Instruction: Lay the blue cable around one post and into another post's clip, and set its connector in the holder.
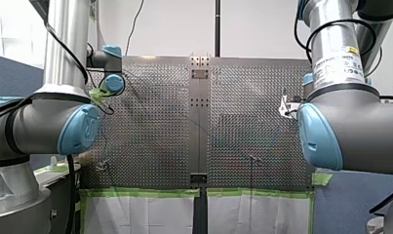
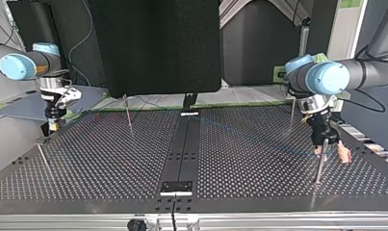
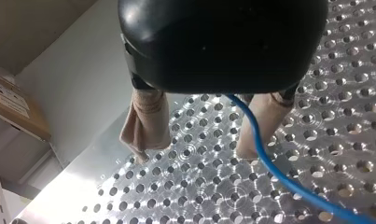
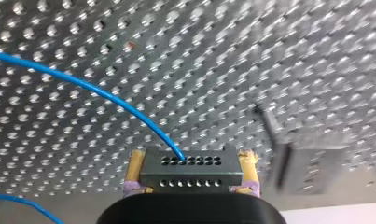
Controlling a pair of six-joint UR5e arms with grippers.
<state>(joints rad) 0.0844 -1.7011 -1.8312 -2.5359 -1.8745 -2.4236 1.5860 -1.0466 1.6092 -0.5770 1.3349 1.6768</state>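
The thin blue cable (image 4: 106,95), judged light and limp, ran over the perforated metal table (image 4: 269,56) from its dark grey, hole-faced block connector (image 4: 191,168), clamped in the yellow-padded right gripper (image 4: 191,161), passing loose by the spread beige fingers (image 3: 146,123) of the left gripper (image 3: 195,151); firmest hold judged at the connector.

no readable text, arm sticker (image 1: 340,61) too small
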